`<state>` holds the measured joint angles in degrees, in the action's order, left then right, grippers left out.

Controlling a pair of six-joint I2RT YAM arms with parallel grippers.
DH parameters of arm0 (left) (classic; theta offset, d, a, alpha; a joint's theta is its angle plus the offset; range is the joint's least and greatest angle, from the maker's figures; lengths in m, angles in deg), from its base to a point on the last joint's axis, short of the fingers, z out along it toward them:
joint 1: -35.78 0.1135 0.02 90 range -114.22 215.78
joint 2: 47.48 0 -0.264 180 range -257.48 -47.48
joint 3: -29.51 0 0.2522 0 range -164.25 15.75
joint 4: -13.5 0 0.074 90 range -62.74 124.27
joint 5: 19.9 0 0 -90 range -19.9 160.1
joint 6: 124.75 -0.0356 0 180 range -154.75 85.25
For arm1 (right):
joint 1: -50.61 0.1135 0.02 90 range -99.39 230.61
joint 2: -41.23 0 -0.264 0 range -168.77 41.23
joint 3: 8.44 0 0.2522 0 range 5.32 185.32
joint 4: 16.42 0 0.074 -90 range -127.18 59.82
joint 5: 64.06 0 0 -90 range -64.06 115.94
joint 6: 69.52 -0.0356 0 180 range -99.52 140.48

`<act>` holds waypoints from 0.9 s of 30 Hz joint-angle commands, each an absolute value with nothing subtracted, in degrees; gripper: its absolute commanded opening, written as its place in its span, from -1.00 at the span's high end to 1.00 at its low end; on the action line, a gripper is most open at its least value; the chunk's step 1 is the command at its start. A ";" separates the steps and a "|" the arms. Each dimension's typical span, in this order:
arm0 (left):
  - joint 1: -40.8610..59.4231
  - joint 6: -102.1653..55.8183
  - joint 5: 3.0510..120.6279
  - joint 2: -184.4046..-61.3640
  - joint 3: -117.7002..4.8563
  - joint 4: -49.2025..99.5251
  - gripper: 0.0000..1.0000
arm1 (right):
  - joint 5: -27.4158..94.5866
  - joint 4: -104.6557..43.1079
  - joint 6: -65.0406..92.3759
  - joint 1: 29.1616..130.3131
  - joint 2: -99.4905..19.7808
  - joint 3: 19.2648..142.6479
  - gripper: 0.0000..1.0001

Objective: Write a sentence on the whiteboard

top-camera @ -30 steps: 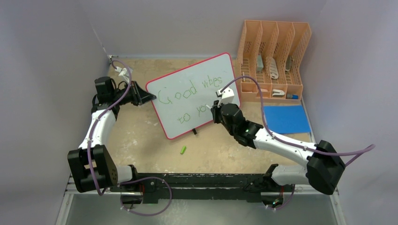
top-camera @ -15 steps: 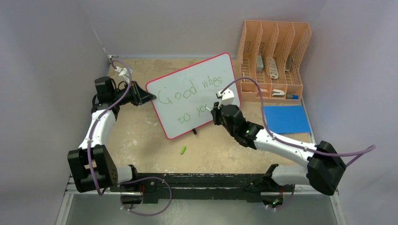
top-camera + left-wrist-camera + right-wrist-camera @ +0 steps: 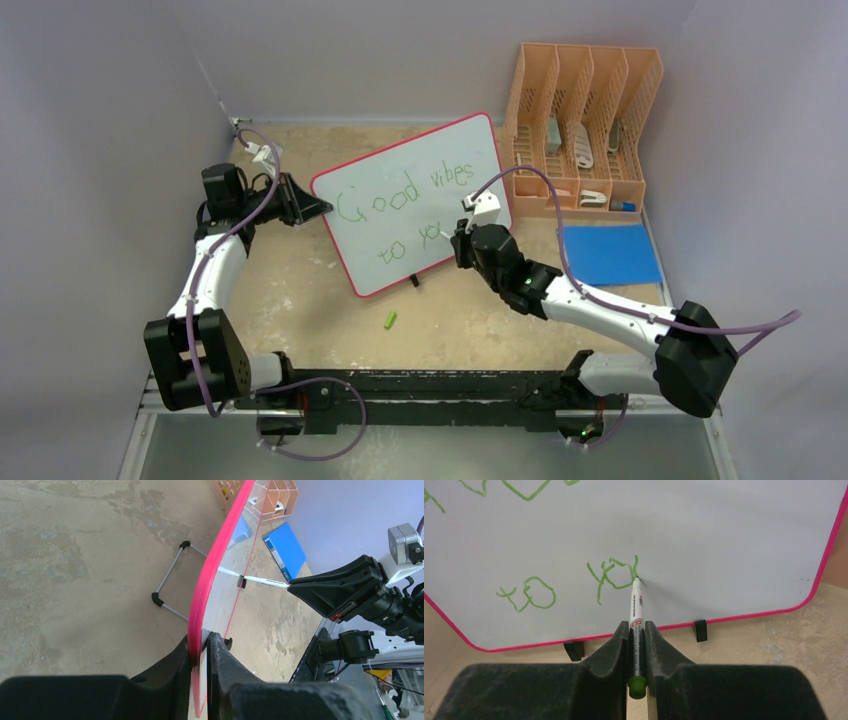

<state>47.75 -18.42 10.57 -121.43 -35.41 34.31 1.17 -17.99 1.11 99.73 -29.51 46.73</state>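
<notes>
Your right tool (image 3: 636,626) was clenched on a slim white marker (image 3: 636,605) with a green end, its tip touching the pale, red-rimmed whiteboard (image 3: 734,535) beside the "yo" of the green handwritten sentence (image 3: 395,203). Your left tool (image 3: 200,640) pinched the board's left edge; the board stood tilted on the tan bench (image 3: 300,290).

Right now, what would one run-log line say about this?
left gripper: shut on whiteboard rim | right gripper: shut on marker, tip on whiteboard | sentence: reads "Good vibes to yo", next stroke begun
</notes>
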 commanded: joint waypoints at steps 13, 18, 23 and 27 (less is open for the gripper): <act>47.65 -19.20 14.00 -121.31 -35.98 34.38 1.00 | -3.08 -20.59 0.24 99.56 -28.89 46.72 1.00; 47.65 -19.20 14.03 -121.31 -35.96 34.41 1.00 | -3.41 -19.90 0.18 99.46 -28.78 46.83 1.00; 47.65 -19.20 14.02 -121.31 -36.00 34.47 1.00 | -4.12 -18.49 0.93 99.32 -29.12 47.69 1.00; 47.65 -19.20 14.10 -121.22 -35.96 34.56 1.00 | -4.38 -17.59 1.98 98.96 -29.72 48.98 1.00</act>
<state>47.75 -18.42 10.57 -121.45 -35.41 34.31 -1.63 -19.59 0.76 99.71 -29.51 46.75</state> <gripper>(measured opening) 0.116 0.150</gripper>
